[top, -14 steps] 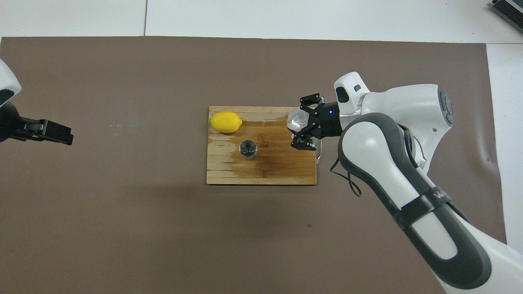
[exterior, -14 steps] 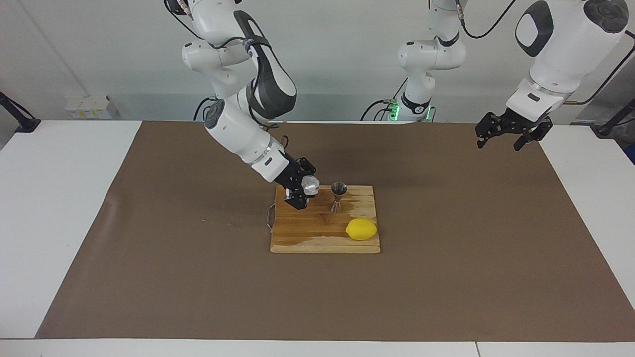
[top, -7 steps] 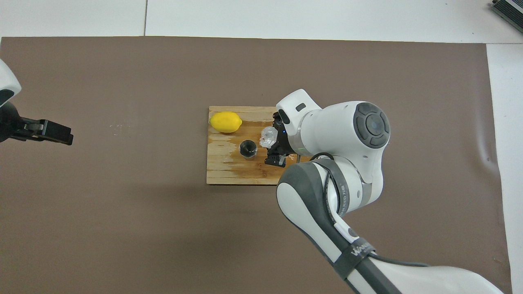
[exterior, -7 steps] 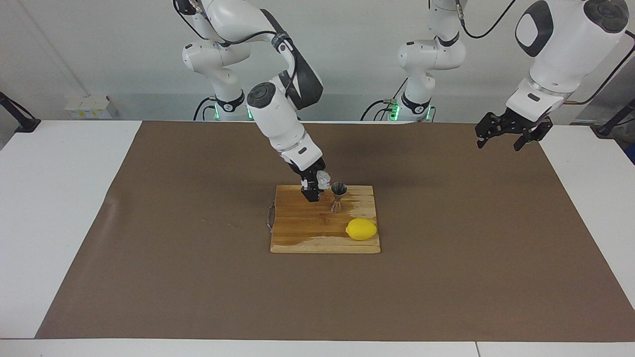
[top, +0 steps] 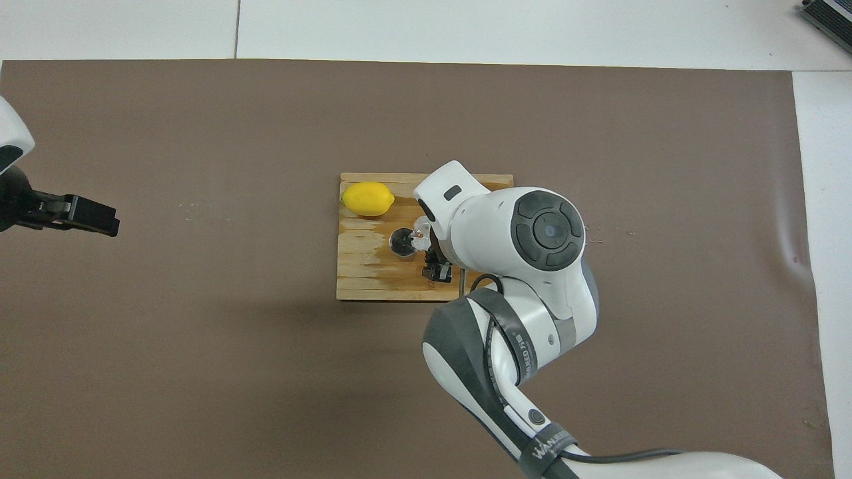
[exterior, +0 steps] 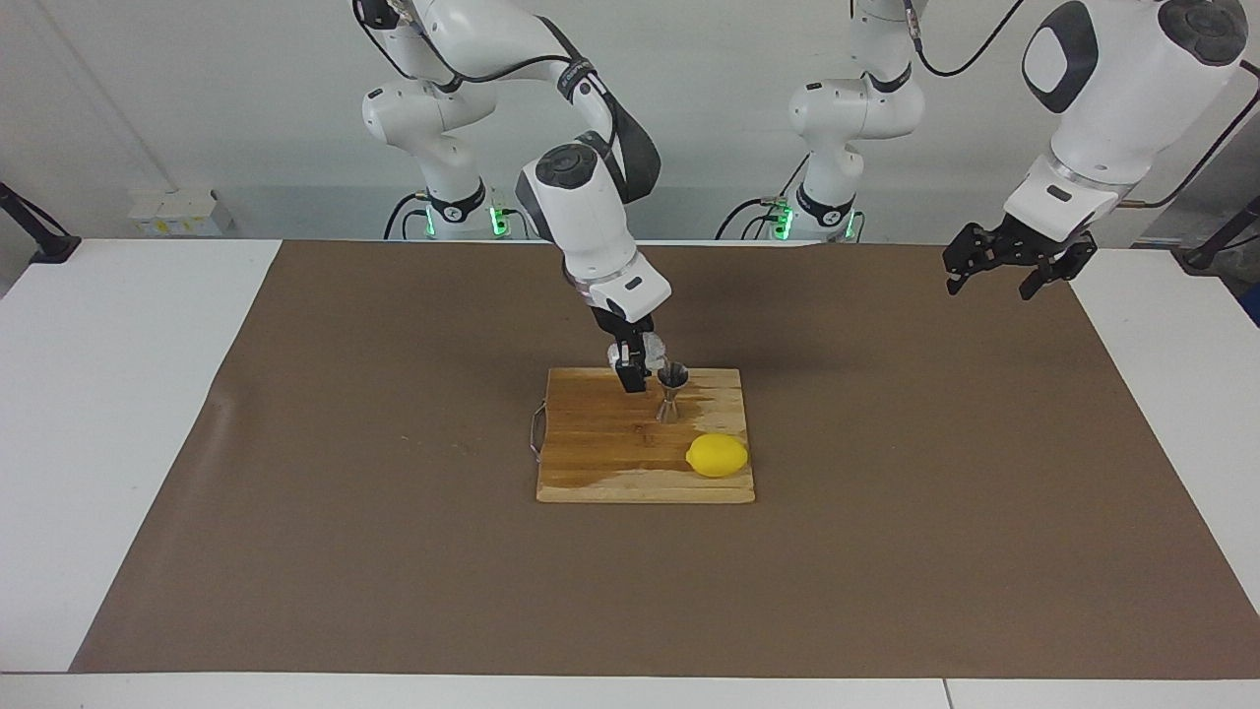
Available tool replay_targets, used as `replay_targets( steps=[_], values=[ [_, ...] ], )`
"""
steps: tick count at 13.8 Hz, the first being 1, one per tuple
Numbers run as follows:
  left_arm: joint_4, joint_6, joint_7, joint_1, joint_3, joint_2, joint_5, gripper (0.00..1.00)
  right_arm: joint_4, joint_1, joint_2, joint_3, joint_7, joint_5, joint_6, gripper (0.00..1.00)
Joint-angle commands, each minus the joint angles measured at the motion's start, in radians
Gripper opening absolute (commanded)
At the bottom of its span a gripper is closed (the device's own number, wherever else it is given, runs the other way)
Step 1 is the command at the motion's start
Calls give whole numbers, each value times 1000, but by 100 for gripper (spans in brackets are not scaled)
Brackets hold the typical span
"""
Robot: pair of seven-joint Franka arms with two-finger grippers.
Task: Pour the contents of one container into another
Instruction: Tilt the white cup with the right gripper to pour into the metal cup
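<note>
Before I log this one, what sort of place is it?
Likely a robotics lab set up as a mock bar counter: two Franka arms at a white table under a brown mat, with a wooden cutting board, lemon and steel jigger.

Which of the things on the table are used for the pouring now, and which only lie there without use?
Used for the job:
- plastic cup, held by the right gripper beside the jigger's mouth
- steel jigger, upright on the cutting board

Only lying there:
- lemon, on the board
- left gripper, open, waiting over the brown mat
</note>
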Motion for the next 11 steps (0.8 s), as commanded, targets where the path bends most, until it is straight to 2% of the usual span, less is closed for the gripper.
replay_targets(
  steps=[1,11],
  values=[
    [-2,-10,-13,-3,2,-14,20,100,2,0,-5,-1,28,-37,5,0],
    [-2,-10,-13,-3,2,-14,20,100,-1,0,-6,1,14,-37,8,0]
  ],
)
